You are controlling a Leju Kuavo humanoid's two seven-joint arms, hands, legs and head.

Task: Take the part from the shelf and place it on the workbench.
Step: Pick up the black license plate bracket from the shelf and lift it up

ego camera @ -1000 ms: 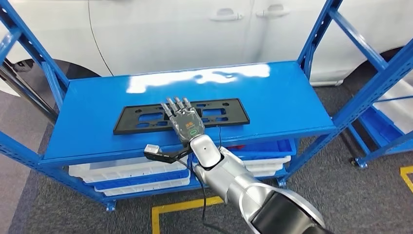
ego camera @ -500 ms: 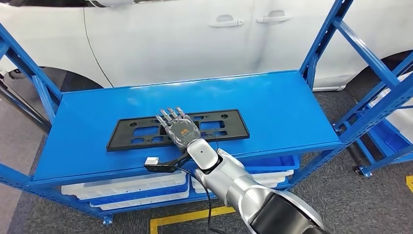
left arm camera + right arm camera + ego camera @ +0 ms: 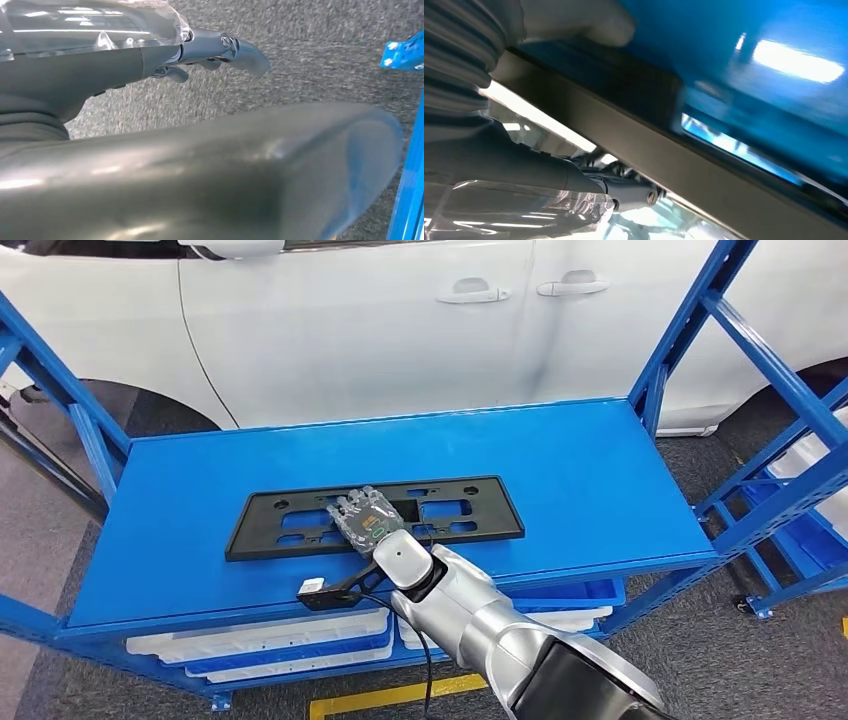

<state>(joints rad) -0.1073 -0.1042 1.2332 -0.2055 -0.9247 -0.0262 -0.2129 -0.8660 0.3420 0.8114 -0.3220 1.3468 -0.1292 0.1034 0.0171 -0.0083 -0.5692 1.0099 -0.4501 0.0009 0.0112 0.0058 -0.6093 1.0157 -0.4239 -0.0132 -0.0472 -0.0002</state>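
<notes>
Right hand (image 3: 368,521) palm-down on black part (image 3: 470,508), fingers (image 3: 350,507) curled over its middle section, touching the top face. In right wrist view, thumb (image 3: 579,22) on one side of the part's dark edge (image 3: 634,85), darker fingers (image 3: 624,190) on the other side — looks like the edge sits between thumb and fingers, but cannot tell whether actually clamped or just resting.

Part: long flat black frame with cut-outs, lying flat on top deck of blue shelf (image 3: 580,460), extending well past the fingers to both sides, nearer the shelf's front edge than its back. Not lifted — flush with the deck as far as visible.

Left hand (image 3: 210,50) hanging over grey carpet (image 3: 310,60), fingers slightly curled and apart, nothing in them.

Small black bracket with white tip (image 3: 318,592) sticking out from right wrist, just behind the fingers, over the shelf's front lip. White bins (image 3: 260,640) on the lower shelf level, below the hand. White car (image 3: 400,320) beyond the fingertips, behind the shelf. Second blue rack (image 3: 790,430) off to the right. Yellow floor line (image 3: 400,695) under the forearm.
</notes>
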